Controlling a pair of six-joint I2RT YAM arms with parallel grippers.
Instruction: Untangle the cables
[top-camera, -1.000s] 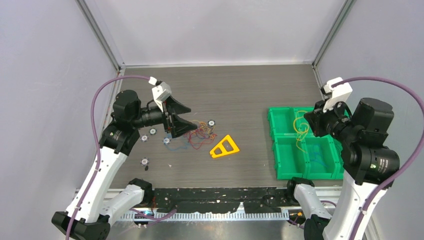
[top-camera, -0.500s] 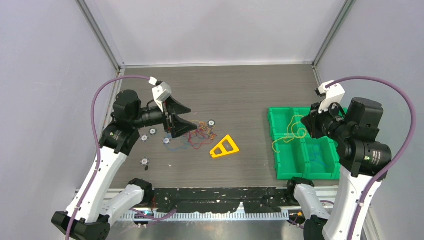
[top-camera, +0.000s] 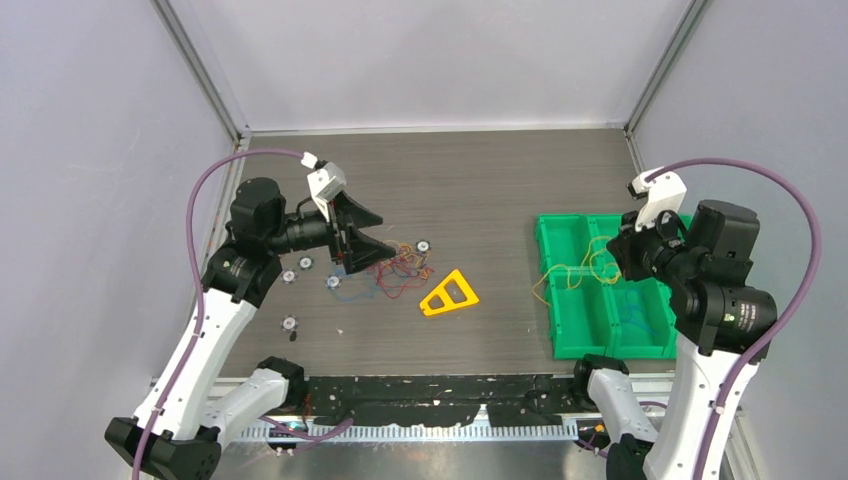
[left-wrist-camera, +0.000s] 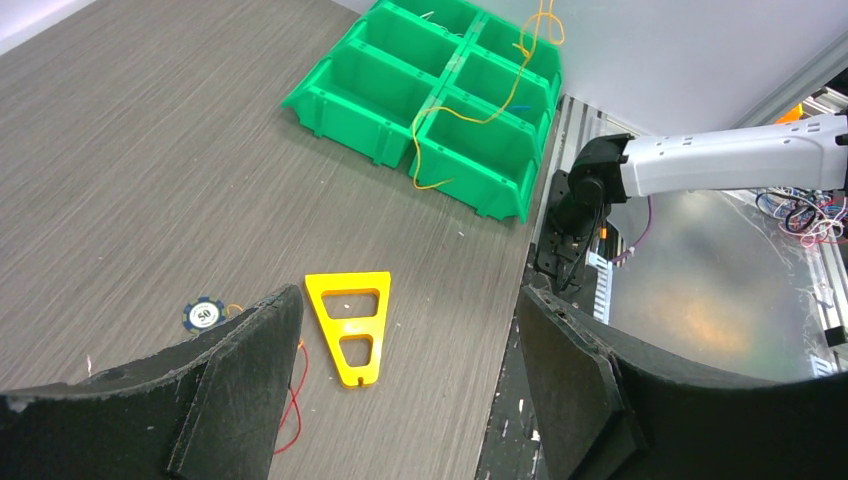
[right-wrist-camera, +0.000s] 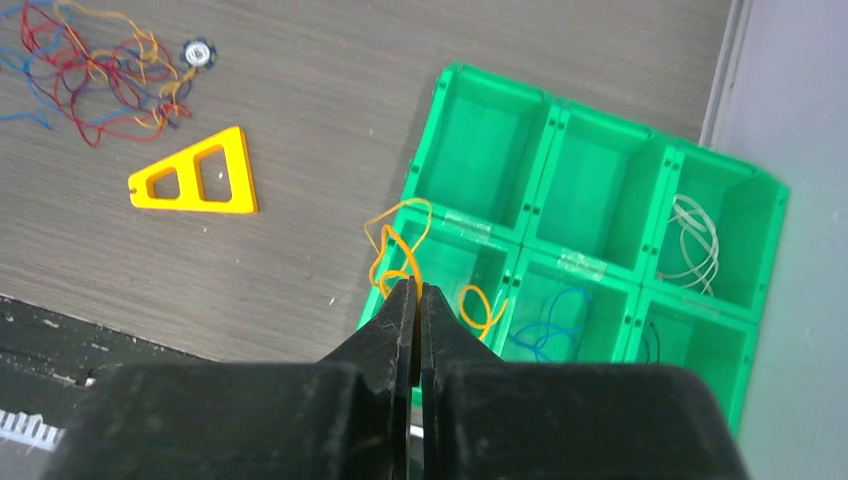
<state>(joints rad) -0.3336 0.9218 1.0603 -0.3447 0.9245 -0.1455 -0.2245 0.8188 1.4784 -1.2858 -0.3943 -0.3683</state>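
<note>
The dark wood-grain table (top-camera: 480, 180) spreads out ahead of me, and on its right side sits a green tray (top-camera: 580, 320) divided into six compartments. My left gripper (top-camera: 372, 232) hangs high over the left-centre of the table with its fingers spread wide and nothing between them, right at the left edge of the tangle. My right gripper (right-wrist-camera: 416, 292) is raised above the tray's left side, its fingers pressed together on a single yellow cable (right-wrist-camera: 384, 243), whose loops droop from my fingertips across the tray's left rim and out over the table. A flat yellow triangle (top-camera: 448, 293) with two cut-outs lies near the table's middle, between the tangle and the tray and touching neither. The rest of the cables (top-camera: 395, 268) lie in a loose knot of red, orange, yellow and blue strands just up and left of the triangle. In the tray, a blue cable (right-wrist-camera: 548, 335) is coiled in one compartment and a white cable (right-wrist-camera: 695, 240) in another. A few small poker chips (left-wrist-camera: 204, 314) are scattered around the knot.
</note>
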